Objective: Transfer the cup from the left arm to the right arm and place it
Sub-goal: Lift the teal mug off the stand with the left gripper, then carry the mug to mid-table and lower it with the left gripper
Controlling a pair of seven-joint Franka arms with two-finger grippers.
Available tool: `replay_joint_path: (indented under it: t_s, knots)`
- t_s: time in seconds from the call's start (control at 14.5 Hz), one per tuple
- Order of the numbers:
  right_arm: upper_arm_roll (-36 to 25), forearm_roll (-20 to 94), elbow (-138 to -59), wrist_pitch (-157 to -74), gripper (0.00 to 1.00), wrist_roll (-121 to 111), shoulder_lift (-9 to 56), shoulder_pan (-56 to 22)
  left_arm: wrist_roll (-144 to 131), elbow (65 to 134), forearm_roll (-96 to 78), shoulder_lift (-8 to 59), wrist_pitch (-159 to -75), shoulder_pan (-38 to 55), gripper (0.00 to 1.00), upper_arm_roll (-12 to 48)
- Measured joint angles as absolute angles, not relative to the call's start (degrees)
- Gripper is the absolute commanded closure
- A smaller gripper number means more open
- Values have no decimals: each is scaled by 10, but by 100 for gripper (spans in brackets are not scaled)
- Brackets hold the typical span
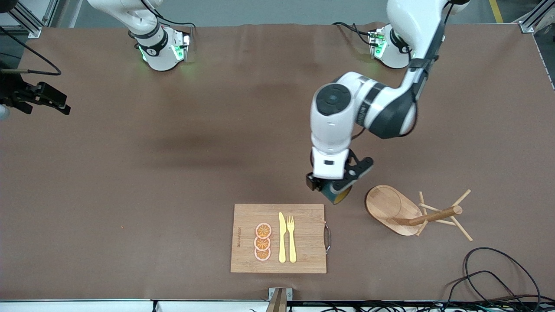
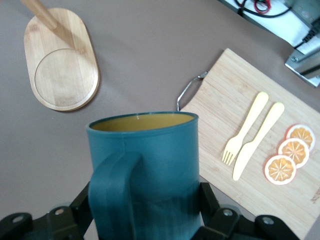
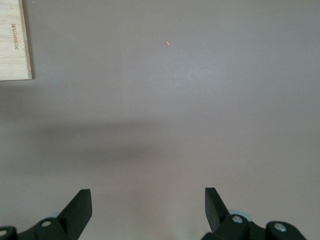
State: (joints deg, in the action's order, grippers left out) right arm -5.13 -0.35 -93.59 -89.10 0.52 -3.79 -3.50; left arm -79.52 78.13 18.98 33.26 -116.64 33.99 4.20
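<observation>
The big brown bench (image 1: 130, 195) holds a wooden board (image 1: 303, 255) and a peg rack (image 1: 392, 208). The left hand (image 1: 336, 190) hangs over the bench between them, squeezing the green cup (image 2: 150, 170) tight. I think it should carry the cup slowly and level toward the middle. The right hand (image 3: 147, 207) waits wide open and empty over bare bench.

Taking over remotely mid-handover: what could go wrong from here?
1. The left hand holds the cup low on its body; it might tip during handover.
2. The cup hangs by the cutting board corner; dropping it could scatter the fork and knife.
3. The right hand waits open, away from the cup.
</observation>
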Motion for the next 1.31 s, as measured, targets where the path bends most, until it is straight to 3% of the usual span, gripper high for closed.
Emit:
replay_joint_path:
  t_s: [0.76,1.31]
  knots:
    - [-51,-4,-936,-891,0,5,-38,-35,-1009,785,428,396,-1168,496,41,42]
    - [-51,-4,-936,-891,0,5,-38,-35,-1220,790,625,488,-1156,596,40,39]
